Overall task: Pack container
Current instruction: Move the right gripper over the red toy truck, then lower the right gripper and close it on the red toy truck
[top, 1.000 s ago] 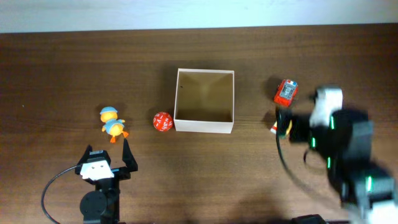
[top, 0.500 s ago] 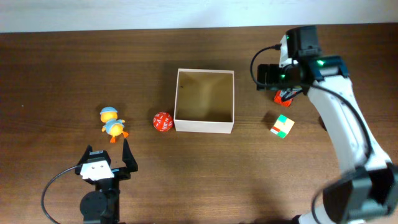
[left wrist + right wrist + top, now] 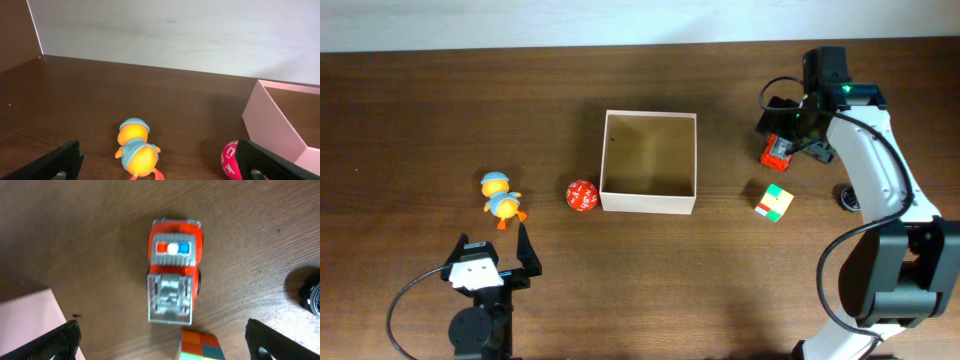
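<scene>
The container [image 3: 648, 204] sits about the middle of the surface [image 3: 420, 100], somewhat nearer the far edge than the near one. It is open-topped, its tan inside is bare, and nothing lies in it.

A red ball [image 3: 581, 195] with white marks rests just beside the container's near left corner, close to the white wall; I cannot tell if they touch. Further toward the left edge lies a duck [image 3: 501, 198], orange with a blue cap, well apart from the ball.

The left end effector [image 3: 492, 240] hangs well above the surface by the near edge, its jaws spread wide and holding nothing. From its wrist view the duck lies ahead between the two fingers, with the ball off to the right.

On the container's right side, toward the far right corner, a red truck [image 3: 174, 277] with a grey front and a blue and white light bar stands on the wood. The right end effector [image 3: 788, 138] hovers over it, jaws wide apart, gripping nothing. A coloured cube [image 3: 774, 201] lies near the truck, on its near-edge side and apart from the container.
</scene>
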